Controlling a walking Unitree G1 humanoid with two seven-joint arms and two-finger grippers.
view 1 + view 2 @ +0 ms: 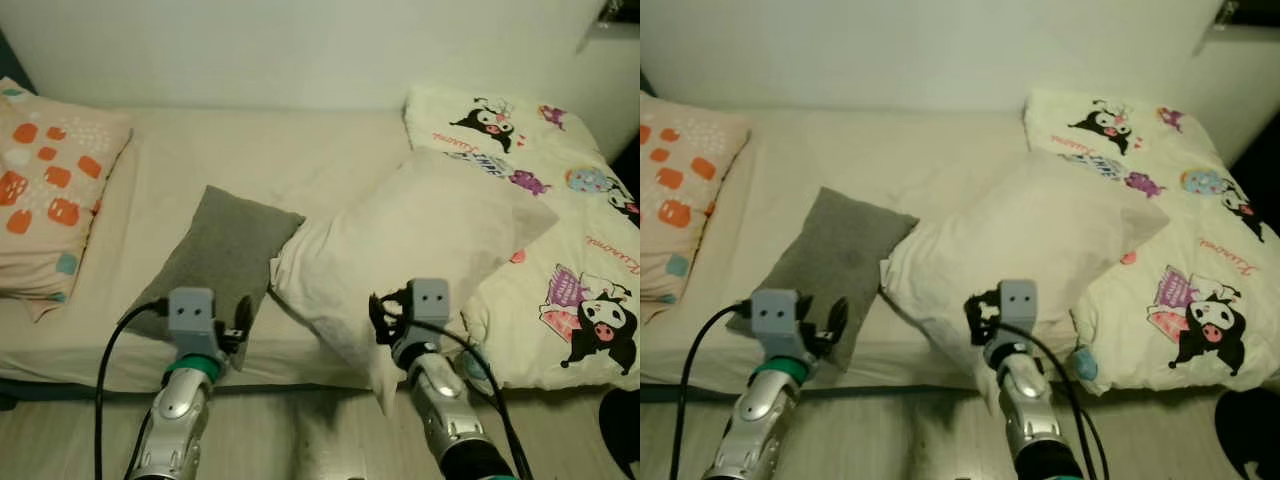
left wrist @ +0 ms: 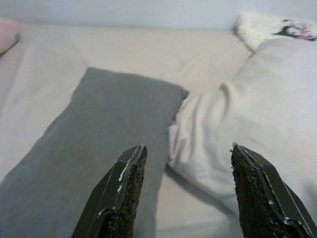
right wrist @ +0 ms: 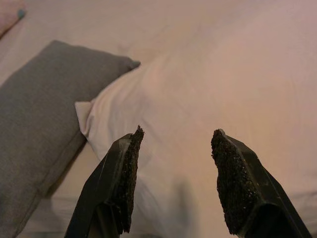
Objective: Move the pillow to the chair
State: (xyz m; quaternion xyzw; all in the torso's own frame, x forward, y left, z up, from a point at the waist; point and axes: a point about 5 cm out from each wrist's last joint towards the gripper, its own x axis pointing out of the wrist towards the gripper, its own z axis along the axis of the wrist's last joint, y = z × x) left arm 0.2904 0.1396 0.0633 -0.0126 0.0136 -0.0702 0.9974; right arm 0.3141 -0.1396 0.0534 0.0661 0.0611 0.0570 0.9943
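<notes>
Currently, the white pillow [image 1: 420, 250] lies on the bed [image 1: 250, 160], touching the grey pillow [image 1: 222, 255] beside it. Right gripper [image 3: 176, 163] hovers at the white pillow's near edge, fingers spread, apparently not touching. Left gripper [image 2: 185, 173] is released, over the gap between both pillows.

Low bed with cream fitted sheet [image 1: 250, 150] against plain white wall [image 1: 300, 50] at 12 o'clock. Pale wood-plank floor [image 1: 300, 440] at 6. White cartoon-print quilt [image 1: 580, 260] at 3; orange-patterned cream cushion [image 1: 50, 180] at 9. Dim, warm light.
</notes>
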